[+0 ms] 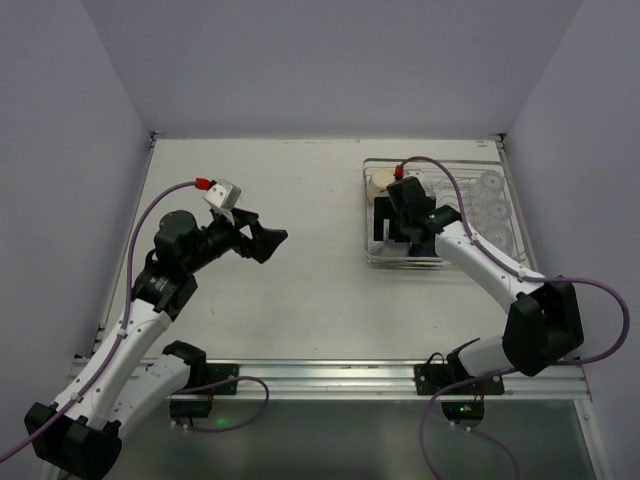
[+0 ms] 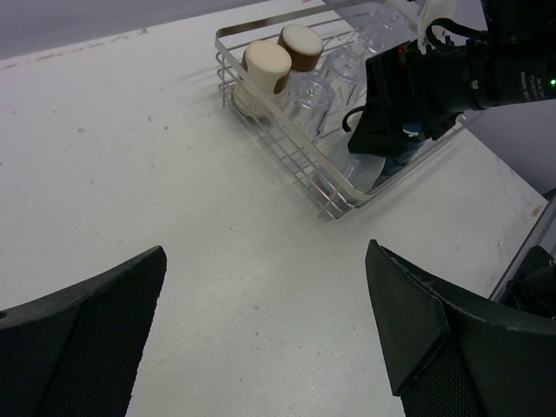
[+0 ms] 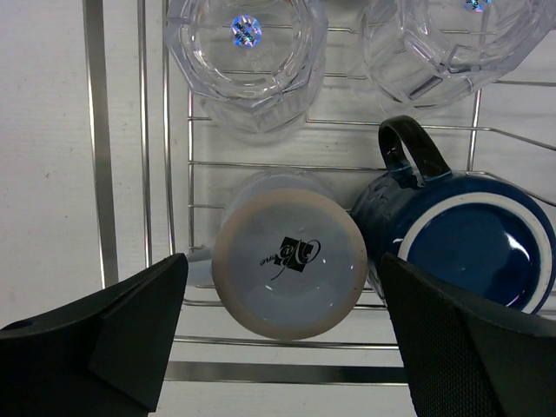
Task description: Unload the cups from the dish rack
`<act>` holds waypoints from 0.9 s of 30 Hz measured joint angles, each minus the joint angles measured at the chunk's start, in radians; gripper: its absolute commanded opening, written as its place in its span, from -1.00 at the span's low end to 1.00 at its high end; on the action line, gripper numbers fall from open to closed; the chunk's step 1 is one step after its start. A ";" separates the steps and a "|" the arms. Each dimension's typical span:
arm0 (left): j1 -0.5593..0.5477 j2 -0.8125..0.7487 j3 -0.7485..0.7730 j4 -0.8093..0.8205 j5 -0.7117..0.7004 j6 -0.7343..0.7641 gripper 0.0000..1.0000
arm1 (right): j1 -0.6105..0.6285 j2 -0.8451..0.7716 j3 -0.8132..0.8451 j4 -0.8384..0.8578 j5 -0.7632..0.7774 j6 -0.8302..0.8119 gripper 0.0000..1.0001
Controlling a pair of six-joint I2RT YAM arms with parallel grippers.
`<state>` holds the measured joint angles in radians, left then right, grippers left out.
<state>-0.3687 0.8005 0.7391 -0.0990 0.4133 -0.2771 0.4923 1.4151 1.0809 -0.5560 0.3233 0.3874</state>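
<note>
The right gripper point(image 3: 284, 269), its 2 fingers spread and grasping nothing, straddles the upturned light blue-grey mug point(image 3: 288, 261) at the dish rack's point(image 3: 95, 174) near end. The left gripper point(image 2: 265, 252) hangs released over the table point(image 2: 130, 156) at left.

This was a robot test lab. A white table point(image 1: 300, 260) stood inside plain white walls point(image 1: 330, 60). The left arm point(image 1: 120, 350) and the right arm point(image 1: 482, 256) were robot arms, bolted to a metal rail point(image 1: 340, 375) at the near edge, and purple cables point(image 1: 141, 232) ran along them. A wire rack point(image 1: 366, 215) with cups point(image 2: 268, 65) in it sat right on the table, set out for the arms to reach.
</note>
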 measured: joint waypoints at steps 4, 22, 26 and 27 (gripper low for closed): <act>0.000 0.000 0.000 0.000 0.000 0.000 1.00 | -0.016 0.021 0.000 0.021 -0.002 0.001 0.78; 0.002 0.007 0.000 0.000 -0.003 0.000 1.00 | -0.022 0.086 -0.003 0.087 0.001 0.019 0.34; 0.002 0.008 0.000 -0.001 -0.003 0.000 1.00 | -0.026 0.086 -0.007 0.095 0.012 0.026 0.16; 0.002 0.009 0.000 -0.001 -0.003 0.000 1.00 | -0.026 0.085 -0.009 0.098 0.015 0.028 0.01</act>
<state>-0.3668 0.8093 0.7391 -0.0998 0.4103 -0.2775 0.4667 1.5005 1.0721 -0.4576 0.3382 0.4156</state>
